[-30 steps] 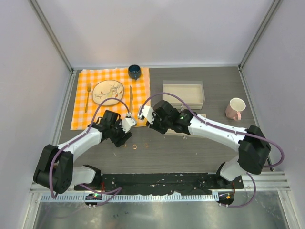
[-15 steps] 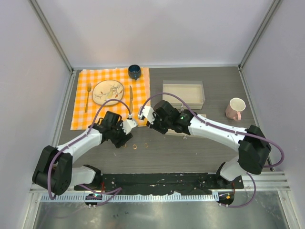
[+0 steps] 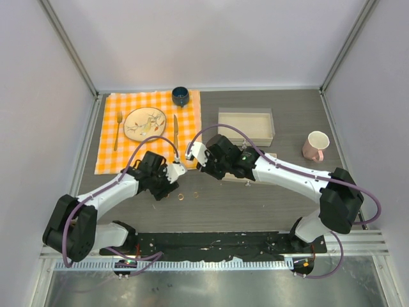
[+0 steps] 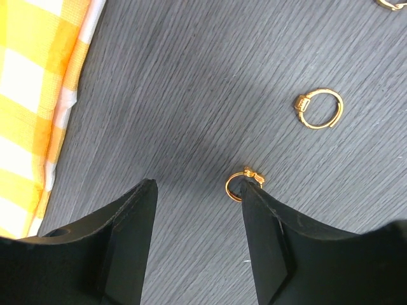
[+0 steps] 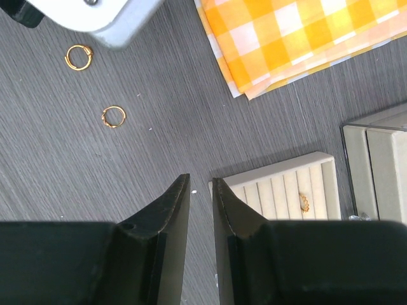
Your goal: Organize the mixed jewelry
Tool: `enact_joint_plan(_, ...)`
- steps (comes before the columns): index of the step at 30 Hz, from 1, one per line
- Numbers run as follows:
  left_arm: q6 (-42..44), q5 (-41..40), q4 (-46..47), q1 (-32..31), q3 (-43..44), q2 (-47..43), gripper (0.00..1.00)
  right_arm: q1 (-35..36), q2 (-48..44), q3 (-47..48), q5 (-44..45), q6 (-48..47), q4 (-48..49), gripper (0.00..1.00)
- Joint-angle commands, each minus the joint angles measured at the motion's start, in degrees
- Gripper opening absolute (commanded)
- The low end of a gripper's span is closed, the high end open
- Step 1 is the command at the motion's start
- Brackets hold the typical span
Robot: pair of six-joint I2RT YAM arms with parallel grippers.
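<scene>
My left gripper (image 4: 197, 187) hangs wide open over the counter (image 4: 191, 76), empty, with a small gold ring (image 4: 240, 184) right against one fingertip and a second gold ring (image 4: 320, 108) nearby. My right gripper (image 5: 200, 184) is nearly closed, showing a thin gap, and is empty. It sits beside the ring tray (image 5: 267, 187), which holds one gold piece (image 5: 304, 202).

You're looking at a lab test cell: plain white panels (image 3: 211, 38), aluminium frame posts (image 3: 69, 46), a staged checkered cloth (image 3: 108, 161) on the table (image 3: 262, 206).
</scene>
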Motion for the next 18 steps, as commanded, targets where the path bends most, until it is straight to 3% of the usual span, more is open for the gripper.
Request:
enact_joint_plan(1,1.6,-0.9,0.7,-1.6,-0.1,0.6,0.59,-0.1,-2.3,-0.1,0.2,0.0,1.8,0.26)
enact_joint_plan(11,4.4,-0.6,-0.5,-3.4,1.4,4.3,0.51,-0.1,-2.6,-0.3,0.5,-0.3,1.8,0.26)
enact_joint_plan(18,6.1,0.9,-2.2,-3.8,2.5,6.4,0.37,-0.5,-3.7,-0.5,0.9,-0.5,1.7,0.24)
